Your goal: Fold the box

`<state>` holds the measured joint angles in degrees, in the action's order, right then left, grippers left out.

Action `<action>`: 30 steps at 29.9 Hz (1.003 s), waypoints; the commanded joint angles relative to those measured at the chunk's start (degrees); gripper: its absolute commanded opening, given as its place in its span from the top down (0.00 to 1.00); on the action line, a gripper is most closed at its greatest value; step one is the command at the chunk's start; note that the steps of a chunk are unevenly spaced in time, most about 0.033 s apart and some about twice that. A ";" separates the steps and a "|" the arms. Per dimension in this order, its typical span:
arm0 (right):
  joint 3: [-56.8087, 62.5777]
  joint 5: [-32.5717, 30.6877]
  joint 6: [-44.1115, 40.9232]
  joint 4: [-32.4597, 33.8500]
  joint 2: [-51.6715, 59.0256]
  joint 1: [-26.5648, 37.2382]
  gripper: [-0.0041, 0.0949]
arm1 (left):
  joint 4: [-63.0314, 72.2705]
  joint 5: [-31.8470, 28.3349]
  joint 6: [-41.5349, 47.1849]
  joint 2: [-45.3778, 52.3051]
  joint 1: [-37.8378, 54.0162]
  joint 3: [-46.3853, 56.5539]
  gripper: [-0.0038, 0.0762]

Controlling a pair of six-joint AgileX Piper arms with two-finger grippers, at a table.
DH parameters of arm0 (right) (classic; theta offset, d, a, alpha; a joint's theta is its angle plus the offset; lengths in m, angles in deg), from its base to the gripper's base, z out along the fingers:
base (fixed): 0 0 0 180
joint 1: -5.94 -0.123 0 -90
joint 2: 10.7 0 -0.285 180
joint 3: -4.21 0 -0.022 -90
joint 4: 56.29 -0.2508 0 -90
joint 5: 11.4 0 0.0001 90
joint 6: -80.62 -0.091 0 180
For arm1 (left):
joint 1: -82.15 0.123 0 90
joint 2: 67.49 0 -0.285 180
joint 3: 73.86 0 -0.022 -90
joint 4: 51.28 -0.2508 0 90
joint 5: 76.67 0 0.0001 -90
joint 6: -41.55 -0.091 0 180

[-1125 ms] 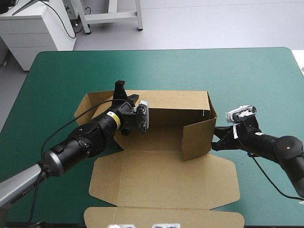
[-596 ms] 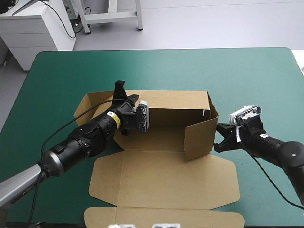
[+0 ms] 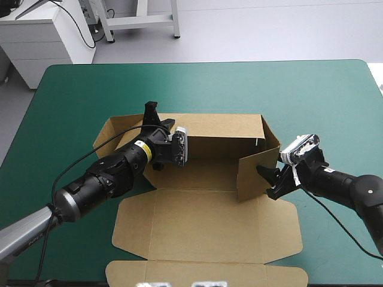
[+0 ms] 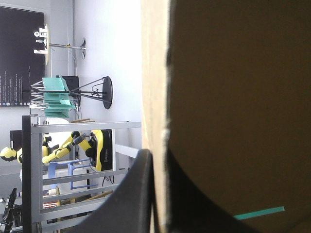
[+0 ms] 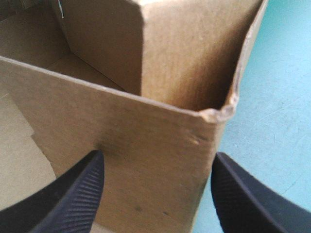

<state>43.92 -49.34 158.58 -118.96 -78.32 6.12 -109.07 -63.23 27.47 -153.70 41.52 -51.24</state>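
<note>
Box [image 3: 209,173] of brown board lies in the middle of the table [image 3: 78,89] with the teal-green cover. We see its far wall standing up, and the wall at its right end standing up too. A short flap [image 3: 257,176] at the right end is bent round toward the front. The big lid [image 3: 203,224] lies flat toward the near edge of the table.

The left gripper [image 3: 157,119] is at the far wall, near the wall's left end. In its wrist view its black fingers [image 4: 138,194] pinch the top edge of that wall, with the board squeezed between them.

The right gripper [image 3: 268,182] is at the short flap, by the right corner. Its fingers [image 5: 73,194] stand wide apart, with the flap's outer face just ahead between them.

A yellow band [image 3: 142,145] on the left arm has tiny marks, too small for us to read.
</note>
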 commanded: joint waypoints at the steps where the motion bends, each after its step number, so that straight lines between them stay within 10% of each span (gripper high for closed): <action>1: -2.02 -0.78 3.28 -5.16 -1.30 -0.19 0.31 | 1.95 4.53 0.69 0.59 0.04 0.02 0.96; 9: -2.02 -0.49 6.03 -7.66 -2.42 -3.84 0.31 | 2.06 2.31 0.69 0.59 0.04 0.02 0.96; 17: -2.02 13.68 3.77 -5.66 -2.75 -12.98 0.31 | 2.42 2.97 0.69 0.59 0.04 0.02 0.96; 30: -2.02 17.58 -14.67 12.26 -2.75 -13.91 0.37 | 4.81 3.25 0.00 0.59 -1.61 0.02 0.96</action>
<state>43.64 -34.36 145.75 -106.92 -81.85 -7.66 -107.83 -63.58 27.02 -153.70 41.06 -51.24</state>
